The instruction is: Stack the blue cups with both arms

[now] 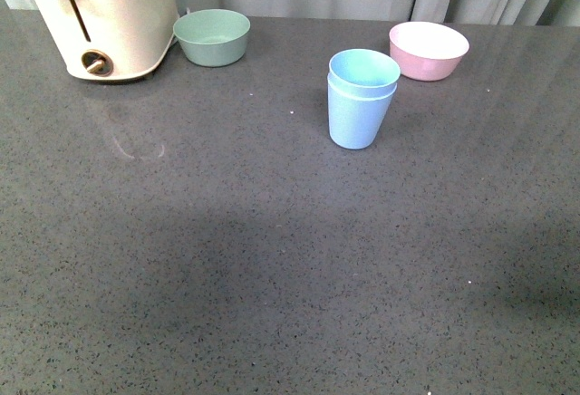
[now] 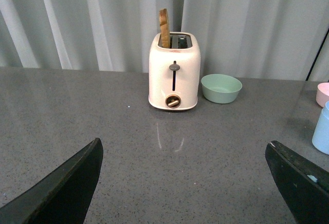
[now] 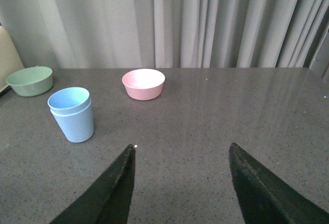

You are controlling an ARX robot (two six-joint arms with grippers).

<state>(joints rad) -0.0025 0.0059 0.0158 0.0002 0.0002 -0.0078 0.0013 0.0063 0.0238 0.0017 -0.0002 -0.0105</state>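
Observation:
The two pale-blue cups (image 1: 361, 98) stand nested, one inside the other, upright on the grey table right of centre. They also show in the right wrist view (image 3: 71, 113) and at the edge of the left wrist view (image 2: 322, 130). Neither arm shows in the front view. My left gripper (image 2: 184, 147) is open and empty above bare table, facing the toaster. My right gripper (image 3: 182, 149) is open and empty, with the cups well apart from it.
A cream toaster (image 1: 100, 14) with a slice in it stands at the back left, a green bowl (image 1: 212, 36) beside it. A pink bowl (image 1: 428, 50) sits behind the cups. Grey curtains (image 3: 205, 18) hang behind the table.

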